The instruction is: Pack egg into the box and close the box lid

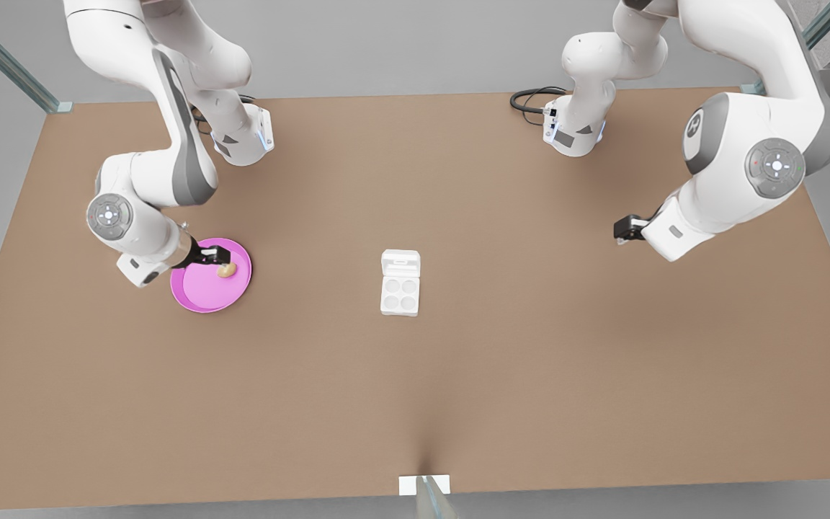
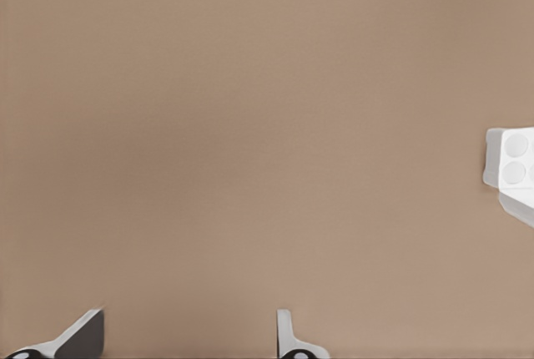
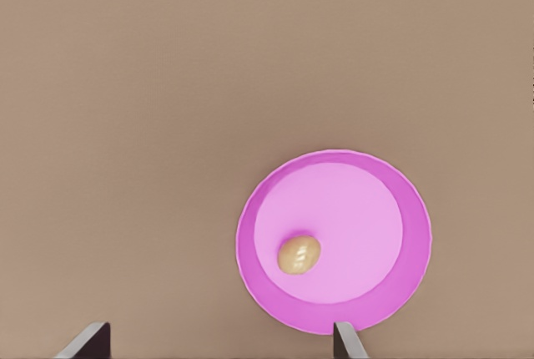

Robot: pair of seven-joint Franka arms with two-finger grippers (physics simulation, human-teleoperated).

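Left pincer (image 2: 190, 334) fingers spread above bare table (image 2: 250, 125); box (image 2: 511, 167) apparently open at the edge

A big brown table (image 1: 415, 375) filled most of the room. Its top was flat and plain, with soft light on it. Behind it was a gray wall (image 1: 386, 43). Shiny metal bars (image 1: 4, 61) stood at the far corners. A small white block (image 1: 424, 485) sat at the table's near edge.
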